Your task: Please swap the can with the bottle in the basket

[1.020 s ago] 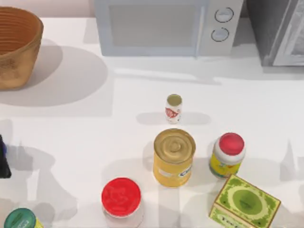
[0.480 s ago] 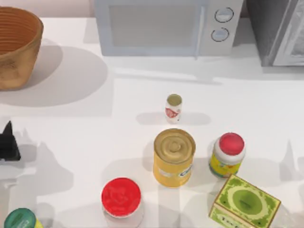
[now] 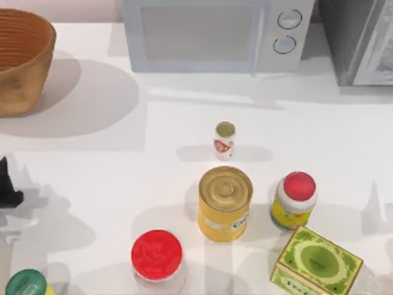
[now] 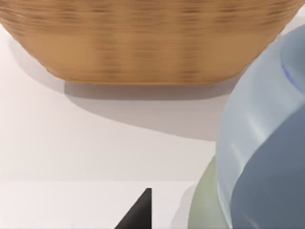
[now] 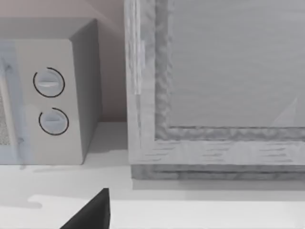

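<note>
The can, yellow-labelled with a ribbed gold top, stands upright on the white table just front of centre. Right behind it stands the tiny white bottle with its olive-gold cap, on the table and apart from the can. The wicker basket sits at the far left corner, and its woven wall looms close in the left wrist view. A black part of my left gripper shows at the table's left edge, in front of the basket. A dark tip of my right gripper appears in the right wrist view, facing the appliances.
A red-capped yellow bottle stands right of the can, with a green box in front of it. A red-lidded jar and a green-lidded container stand along the front. A microwave lines the back. A pale blue-green rounded object is near the left wrist camera.
My left gripper has moved along the left edge toward the basket, then slipped slightly back to the left. The can, bottle and other groceries have not moved.
</note>
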Motion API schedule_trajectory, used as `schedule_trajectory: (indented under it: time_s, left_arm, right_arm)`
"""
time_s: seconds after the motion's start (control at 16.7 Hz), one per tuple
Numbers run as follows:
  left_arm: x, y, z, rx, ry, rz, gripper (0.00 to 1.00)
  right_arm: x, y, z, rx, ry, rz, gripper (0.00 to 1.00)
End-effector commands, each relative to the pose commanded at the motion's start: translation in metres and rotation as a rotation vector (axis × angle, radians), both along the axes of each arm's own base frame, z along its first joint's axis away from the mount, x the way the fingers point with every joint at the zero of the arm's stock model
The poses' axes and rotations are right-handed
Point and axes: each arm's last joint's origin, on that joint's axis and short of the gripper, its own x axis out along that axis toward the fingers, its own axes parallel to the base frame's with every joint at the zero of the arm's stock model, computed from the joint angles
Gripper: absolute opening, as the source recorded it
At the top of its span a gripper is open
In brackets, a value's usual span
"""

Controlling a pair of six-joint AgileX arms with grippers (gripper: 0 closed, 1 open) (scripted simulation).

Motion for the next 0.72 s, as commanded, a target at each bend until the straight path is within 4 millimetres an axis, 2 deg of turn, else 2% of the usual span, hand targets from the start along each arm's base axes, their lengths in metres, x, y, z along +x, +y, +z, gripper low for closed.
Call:
schedule_trajectory:
  time_s: [0.42,0.72]
  left_arm:
    - [0.0,0.0,0.0,0.0,0.0,0.0,0.02]
    - [0.0,0.0,0.0,0.0,0.0,0.0,0.0]
  right_arm:
    - [0.0,0.0,0.0,0.0,0.0,0.0,1.0]
    - [0.0,0.0,0.0,0.0,0.0,0.0,1.0]
